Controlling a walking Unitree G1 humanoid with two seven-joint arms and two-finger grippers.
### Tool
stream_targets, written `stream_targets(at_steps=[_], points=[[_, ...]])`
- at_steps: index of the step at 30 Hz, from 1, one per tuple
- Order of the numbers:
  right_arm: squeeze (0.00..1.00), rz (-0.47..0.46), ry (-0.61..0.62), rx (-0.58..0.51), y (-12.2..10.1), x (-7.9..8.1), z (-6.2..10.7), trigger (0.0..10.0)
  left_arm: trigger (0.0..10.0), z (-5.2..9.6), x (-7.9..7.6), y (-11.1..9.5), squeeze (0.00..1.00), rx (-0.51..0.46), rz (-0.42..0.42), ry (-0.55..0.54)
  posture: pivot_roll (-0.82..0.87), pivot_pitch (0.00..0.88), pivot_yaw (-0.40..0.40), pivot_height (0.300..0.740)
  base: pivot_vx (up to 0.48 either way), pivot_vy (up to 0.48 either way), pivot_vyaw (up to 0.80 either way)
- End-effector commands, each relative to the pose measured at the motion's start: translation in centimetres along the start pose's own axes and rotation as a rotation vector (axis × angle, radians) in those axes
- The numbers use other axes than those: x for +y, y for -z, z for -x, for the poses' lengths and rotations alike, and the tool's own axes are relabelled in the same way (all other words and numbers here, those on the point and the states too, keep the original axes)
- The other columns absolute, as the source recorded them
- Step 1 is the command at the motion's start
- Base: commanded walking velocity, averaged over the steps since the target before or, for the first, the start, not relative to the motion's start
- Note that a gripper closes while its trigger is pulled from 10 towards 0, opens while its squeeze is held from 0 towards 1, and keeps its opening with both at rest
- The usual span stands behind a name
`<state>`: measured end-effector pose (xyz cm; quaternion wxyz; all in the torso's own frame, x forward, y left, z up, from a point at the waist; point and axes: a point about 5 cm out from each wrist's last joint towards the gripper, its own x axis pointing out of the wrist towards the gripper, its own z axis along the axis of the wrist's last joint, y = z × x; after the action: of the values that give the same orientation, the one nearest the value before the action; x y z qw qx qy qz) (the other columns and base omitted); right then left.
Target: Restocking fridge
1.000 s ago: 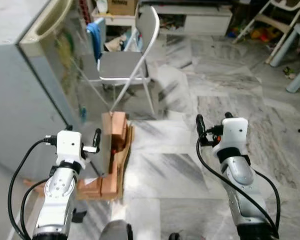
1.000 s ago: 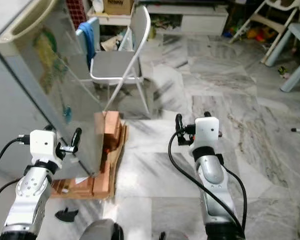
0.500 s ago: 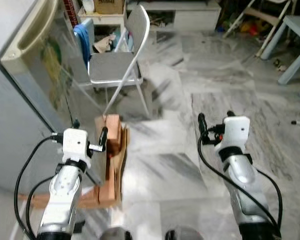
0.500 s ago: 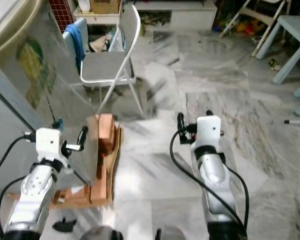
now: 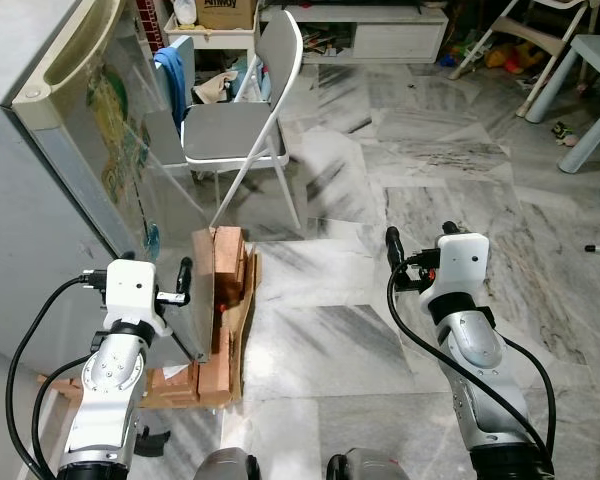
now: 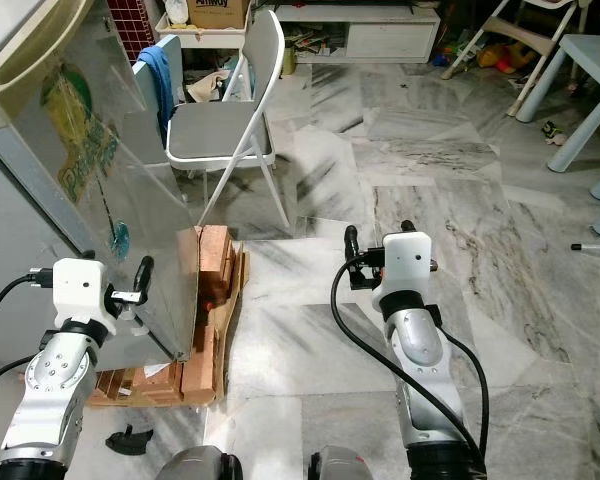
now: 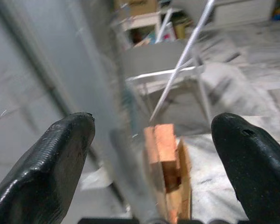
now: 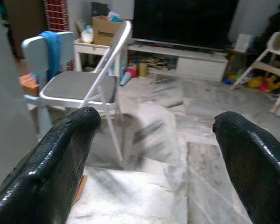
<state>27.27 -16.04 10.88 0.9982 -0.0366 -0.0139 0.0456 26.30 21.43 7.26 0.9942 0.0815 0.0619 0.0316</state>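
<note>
A grey fridge (image 5: pixel 40 200) stands at my left, door shut, with a cream handle (image 5: pixel 65 60) along its top edge and stickers on its reflective side (image 5: pixel 130 170). It rests on stacked wooden blocks (image 5: pixel 225 300). My left gripper (image 5: pixel 157 262) is raised close beside the fridge's lower corner, open and holding nothing; in the left wrist view the left gripper (image 7: pixel 151 140) frames that corner and the blocks. My right gripper (image 5: pixel 418 235) is raised over the marble floor, open and empty, and in the right wrist view the right gripper (image 8: pixel 154 140) points toward the chair.
A grey folding chair (image 5: pixel 235 130) stands just beyond the fridge, with a blue cloth (image 5: pixel 170 70) hanging behind it. A low white cabinet (image 5: pixel 380 30) lines the far wall. Pale blue table legs (image 5: pixel 590 130) stand at the far right. A small black object (image 5: pixel 150 440) lies by my left foot.
The whole picture has shifted and steadied, so the camera moved. Both arms hold the same raised pose with open fingers.
</note>
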Motion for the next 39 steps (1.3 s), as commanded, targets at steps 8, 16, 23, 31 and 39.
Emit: stream_targets(at_steps=[8,16,23,31,39], points=[[0.0,-0.069,-0.245,0.059,0.1,2.4,1.1,10.0,10.0,-2.9,1.3,-1.0,0.0,-0.004,-0.007,-0.052,0.02,0.059,0.006,0.74,0.0,0.0,0.0],[0.0,-0.144,-0.303,0.108,0.0,2.9,1.4,10.0,10.0,-4.9,1.8,-1.7,0.0,-0.013,-0.014,-0.088,0.02,0.065,0.007,0.74,0.0,0.0,0.0],[0.0,-0.141,-0.442,0.192,0.5,3.1,3.7,10.0,10.0,-5.7,2.7,-2.5,0.0,-0.03,-0.008,-0.126,0.01,0.071,0.002,0.74,0.0,0.0,0.0],[0.0,-0.084,-0.533,0.388,3.0,1.8,6.2,10.0,10.0,-8.1,-4.1,-7.3,0.0,-0.199,-0.054,0.147,0.03,0.064,-0.009,0.74,0.0,0.0,0.0],[0.0,-0.045,-0.548,0.441,5.2,1.7,6.3,10.0,10.0,-1.0,-21.0,-13.5,0.0,-0.464,0.004,0.955,0.01,0.049,-0.009,0.74,0.0,0.0,0.0]])
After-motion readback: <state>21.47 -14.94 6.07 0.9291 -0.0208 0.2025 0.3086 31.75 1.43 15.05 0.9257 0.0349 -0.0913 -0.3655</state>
